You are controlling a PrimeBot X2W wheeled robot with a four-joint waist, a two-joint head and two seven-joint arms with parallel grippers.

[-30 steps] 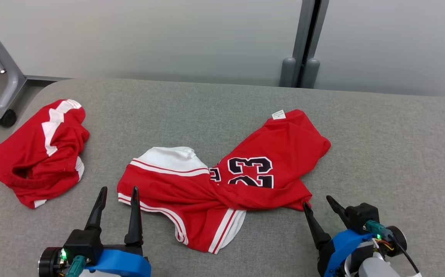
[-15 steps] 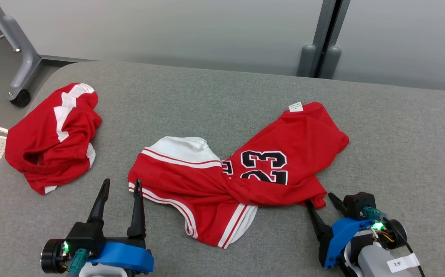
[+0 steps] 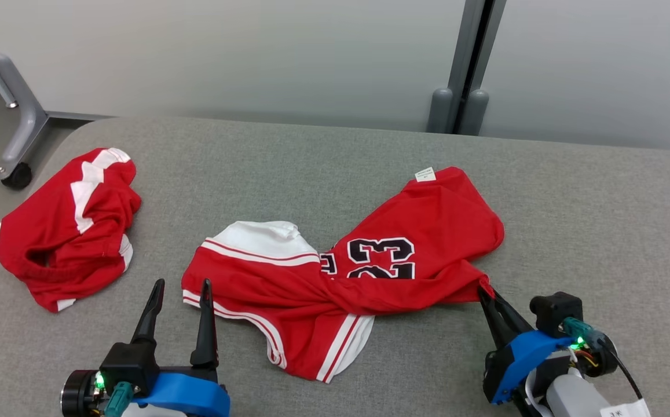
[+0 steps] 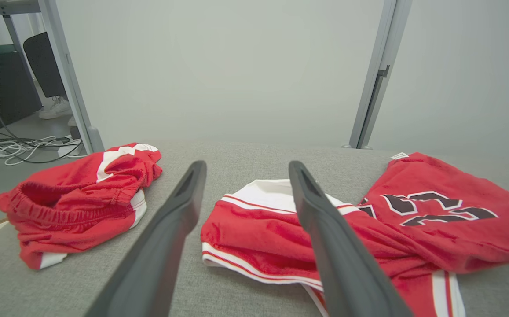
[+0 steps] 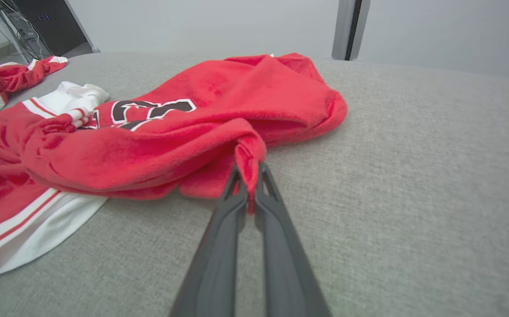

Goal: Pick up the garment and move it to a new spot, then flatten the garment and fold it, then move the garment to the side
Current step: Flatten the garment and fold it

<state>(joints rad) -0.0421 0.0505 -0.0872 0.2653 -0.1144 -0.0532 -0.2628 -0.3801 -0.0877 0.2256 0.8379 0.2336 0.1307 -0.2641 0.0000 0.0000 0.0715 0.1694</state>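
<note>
Grey desk [image 3: 601, 220] carrying twisted red garment [image 3: 439, 220] at centre. We are pinching its right corner in right tool [image 3: 482, 291]; left tool [image 3: 182, 282] standing spread, empty. Pick-up beginning, we judge; next needing clean lift.

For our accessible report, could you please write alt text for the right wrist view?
The right hand is shut on a corner of the crumpled red jersey, which lies on a grey padded table with its black number showing. A second red garment lies at the upper left.
</note>
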